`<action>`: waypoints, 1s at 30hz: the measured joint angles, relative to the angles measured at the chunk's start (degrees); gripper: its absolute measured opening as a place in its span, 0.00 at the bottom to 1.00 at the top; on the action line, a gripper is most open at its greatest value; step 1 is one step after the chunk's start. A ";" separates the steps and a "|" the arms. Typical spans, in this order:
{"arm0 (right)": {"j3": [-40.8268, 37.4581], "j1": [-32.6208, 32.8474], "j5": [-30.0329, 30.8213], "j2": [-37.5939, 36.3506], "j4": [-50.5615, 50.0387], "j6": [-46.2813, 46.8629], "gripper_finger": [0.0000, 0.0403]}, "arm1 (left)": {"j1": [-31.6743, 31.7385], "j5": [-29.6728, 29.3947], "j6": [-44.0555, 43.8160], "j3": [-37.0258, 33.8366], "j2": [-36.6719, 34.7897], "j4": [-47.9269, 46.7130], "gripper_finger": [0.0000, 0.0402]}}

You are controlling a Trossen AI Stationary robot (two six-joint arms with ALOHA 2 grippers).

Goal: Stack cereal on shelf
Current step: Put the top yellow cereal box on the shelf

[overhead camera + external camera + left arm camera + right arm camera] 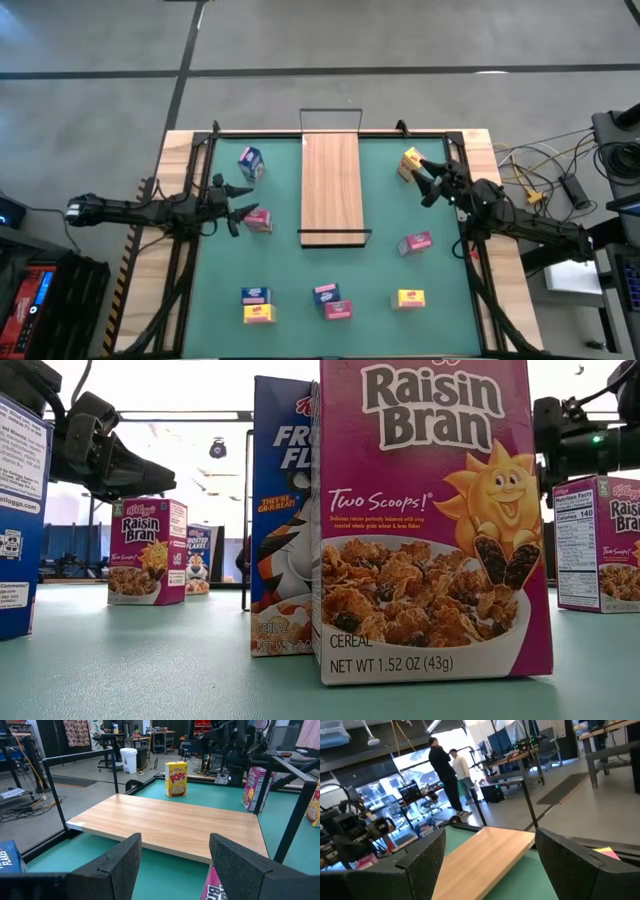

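Along the near edge of the green surface point(300, 270), six small cereal boxes are set in three pairs: a blue and yellow pair point(257, 305) at the left, a blue and pink pair point(332, 301) in the middle, and a yellow box point(410, 298) at the right, with a pink box point(415, 243) a little farther in. None of these has been lifted yet, so the task is judged to be at its start. Farther in, the left hand point(237, 203) is held with fingers spread just beside a pink Raisin Bran box point(258, 221), whose edge shows between the fingers point(120, 865) in the left wrist view; it is not gripped, and the pose is judged to be an approach for a grasp. In the middle of the surface the shelf point(331, 185) lies bare, a pale wooden plank with black wire frames at its near and far ends, presumably kept free so that boxes can be set upon it. At the far left a blue box point(250, 163) stands alone. At the far right the right hand point(428, 180) is held released just beside a yellow Pops box point(410, 163), facing the shelf, apparently lined up for that box. Beyond the surface, two people are seen standing in the room.
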 joint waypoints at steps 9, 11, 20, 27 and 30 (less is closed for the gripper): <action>7.09 0.00 0.09 4.28 -0.16 -6.48 0.74 | 0.00 0.00 0.00 0.01 -0.01 0.01 0.54; 8.92 0.00 0.17 6.67 -1.00 -6.78 0.74 | 0.00 0.01 -0.02 -0.01 -0.01 0.02 0.54; 19.53 -0.02 1.78 20.38 -12.89 0.45 0.74 | 0.00 0.01 -0.02 0.01 -0.01 0.00 0.54; 33.98 -0.02 4.69 30.63 -34.97 1.78 0.74 | 0.00 0.01 -0.01 0.01 -0.01 0.01 0.54; 39.42 -0.41 5.92 34.64 -45.00 3.72 0.74 | 0.00 0.01 0.00 0.00 -0.01 0.00 0.54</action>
